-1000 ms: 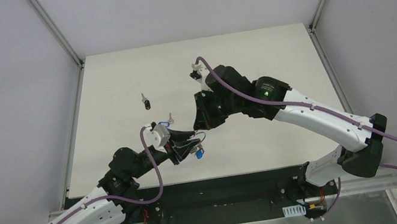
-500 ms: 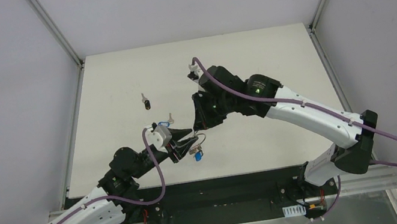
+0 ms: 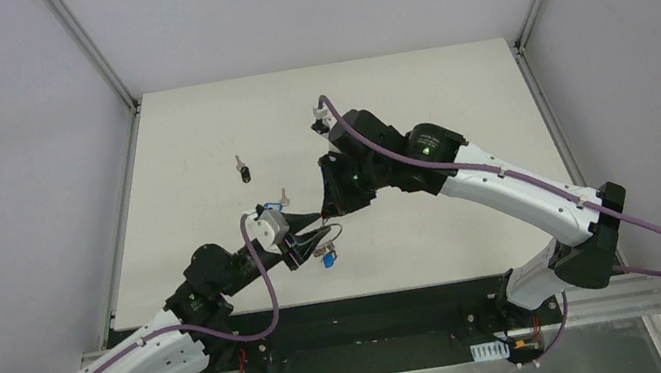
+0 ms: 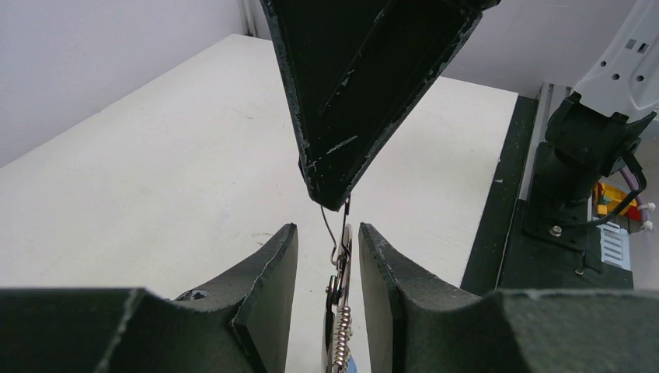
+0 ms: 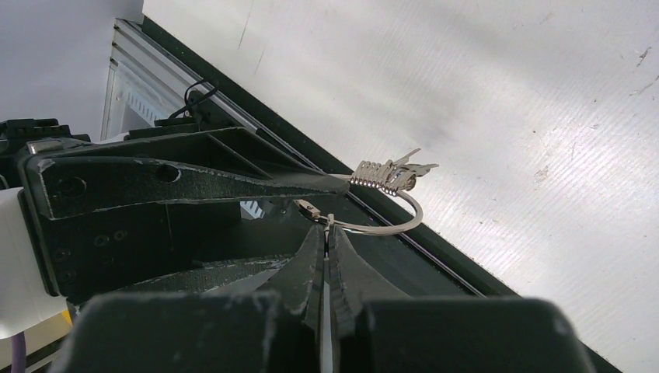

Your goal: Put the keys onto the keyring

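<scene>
Keyring [image 5: 418, 217] wire runs straight into the tip of the right gripper [image 5: 326, 233]. Its two fingers are pressed flat together on the wire with no gap showing, so the thin silver loop sticks out just past that tip, over the white table [image 3: 415, 111]. On the far side of the loop from the right gripper's tip sits a tight bunch of silver keys [image 5: 386, 175], stacked so closely they look like a coil. The upper finger of the left gripper [image 4: 327, 228] reaches to that bunch, though I cannot tell whether it actually touches. Seen from the left gripper's own camera, the ring is edge-on and upright in the gap between its fingers, closer to the finger on the right of that view than to the other. Those fingers stand partly apart, with a clear gap on at least one side of the ring, so the left gripper looks open around the ring rather than clamped on it. The right gripper's dark pointed tip comes down from above to meet the top of the ring just ahead of the left fingertips. From overhead, a blue-headed key [image 3: 329, 259] shows just beside the left gripper's tip, on the side toward the arm bases; whether it is on the ring I cannot tell. Well away from both grippers, out beyond the left one, a small dark object [image 3: 245, 171] lies on the table, too small to make out.
</scene>
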Robot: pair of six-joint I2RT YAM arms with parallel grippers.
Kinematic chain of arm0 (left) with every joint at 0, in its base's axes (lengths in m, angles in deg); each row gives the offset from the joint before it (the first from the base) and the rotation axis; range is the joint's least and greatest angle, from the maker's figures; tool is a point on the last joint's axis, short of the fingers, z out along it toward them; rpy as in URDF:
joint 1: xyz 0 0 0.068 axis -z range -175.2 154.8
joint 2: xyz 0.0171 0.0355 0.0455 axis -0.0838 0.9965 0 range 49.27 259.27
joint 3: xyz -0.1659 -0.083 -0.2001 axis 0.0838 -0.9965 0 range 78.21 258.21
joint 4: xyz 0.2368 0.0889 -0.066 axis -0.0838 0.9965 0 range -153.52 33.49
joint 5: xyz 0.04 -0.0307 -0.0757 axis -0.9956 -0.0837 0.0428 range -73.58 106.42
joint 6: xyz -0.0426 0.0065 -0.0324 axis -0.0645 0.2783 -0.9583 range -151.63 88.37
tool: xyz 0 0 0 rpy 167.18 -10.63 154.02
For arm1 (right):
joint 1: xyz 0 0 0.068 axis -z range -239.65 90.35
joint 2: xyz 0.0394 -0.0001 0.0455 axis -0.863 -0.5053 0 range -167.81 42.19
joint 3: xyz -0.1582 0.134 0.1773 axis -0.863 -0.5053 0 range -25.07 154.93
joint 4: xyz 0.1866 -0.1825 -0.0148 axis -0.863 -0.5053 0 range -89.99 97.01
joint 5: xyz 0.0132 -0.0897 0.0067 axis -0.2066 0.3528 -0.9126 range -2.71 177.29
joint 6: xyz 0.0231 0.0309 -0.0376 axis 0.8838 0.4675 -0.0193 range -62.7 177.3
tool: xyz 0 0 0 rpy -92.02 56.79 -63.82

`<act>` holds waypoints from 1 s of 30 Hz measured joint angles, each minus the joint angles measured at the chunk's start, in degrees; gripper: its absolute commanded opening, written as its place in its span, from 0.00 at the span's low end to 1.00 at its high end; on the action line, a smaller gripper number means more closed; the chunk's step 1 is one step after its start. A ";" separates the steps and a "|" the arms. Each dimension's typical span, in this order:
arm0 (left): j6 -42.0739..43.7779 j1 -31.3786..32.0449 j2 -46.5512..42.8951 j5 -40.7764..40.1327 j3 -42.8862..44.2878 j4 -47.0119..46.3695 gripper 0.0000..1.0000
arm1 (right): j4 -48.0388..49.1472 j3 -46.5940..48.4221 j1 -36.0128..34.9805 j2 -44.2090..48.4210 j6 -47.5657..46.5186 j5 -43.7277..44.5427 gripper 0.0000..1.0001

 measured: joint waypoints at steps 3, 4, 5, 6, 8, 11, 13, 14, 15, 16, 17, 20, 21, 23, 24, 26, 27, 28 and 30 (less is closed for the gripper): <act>0.11 0.00 0.33 0.00 0.00 -0.37 0.34 | 0.00 0.00 0.00 0.00 0.00 -0.02 0.00; 0.15 0.00 0.33 0.00 0.00 -0.48 0.34 | 0.00 0.00 0.00 0.00 0.02 -0.04 0.00; 0.17 0.00 0.33 0.00 0.00 -0.55 0.34 | 0.00 0.00 0.00 0.00 0.00 -0.07 0.00; 0.20 0.00 0.33 0.00 0.00 -0.63 0.34 | 0.00 -0.02 0.00 0.00 0.02 -0.07 0.00; 0.20 0.00 0.37 0.00 0.00 -0.92 0.34 | 0.00 0.00 0.00 0.00 0.00 -0.15 0.00; 0.20 0.00 0.48 0.00 0.00 -1.07 0.34 | 0.00 -0.02 -0.02 0.00 0.02 -0.20 0.00; 0.20 0.00 0.66 0.00 0.00 -1.09 0.34 | 0.00 0.00 -0.04 0.00 0.02 -0.22 0.00; 0.20 0.00 0.68 0.00 0.00 -1.11 0.34 | 0.00 0.00 -0.04 0.00 0.00 -0.22 0.00; 0.20 0.00 0.70 0.00 0.00 -1.14 0.32 | 0.00 0.00 -0.07 0.00 0.00 -0.22 0.00; 0.20 0.00 0.72 0.00 0.00 -1.22 0.25 | 0.00 0.00 -0.07 0.00 0.02 -0.24 0.00; 0.20 0.00 0.76 0.00 0.00 -1.42 0.09 | 0.00 0.00 -0.07 0.00 0.00 -0.24 0.00; 0.02 0.02 1.16 0.09 0.09 -1.95 0.00 | 0.11 0.00 -0.07 0.00 -0.02 -0.22 0.00; 0.00 0.04 1.36 0.13 0.09 -2.03 0.00 | 0.02 0.00 -0.04 0.00 -0.02 -0.17 0.00; -0.09 0.04 1.62 0.17 0.11 -2.32 0.00 | 0.00 0.00 -0.04 0.00 -0.02 -0.02 0.00; -0.31 0.04 1.81 0.17 0.17 -2.36 0.00 | -0.02 0.00 -0.04 0.00 -0.04 0.09 0.00; -0.70 0.04 2.01 0.17 0.26 -2.43 0.00 | -0.02 0.00 -0.04 0.00 -0.04 0.26 0.00; -0.90 0.04 2.21 0.17 0.35 -2.34 0.00 | -0.02 0.00 -0.04 0.00 -0.04 0.35 0.00; -1.03 0.04 2.32 0.17 0.52 -2.19 0.00 | -0.04 0.00 -0.04 0.00 -0.04 0.46 0.00; -1.11 0.00 2.71 0.15 0.83 -1.92 0.00 | -0.07 0.00 -0.04 0.00 -0.09 0.74 0.00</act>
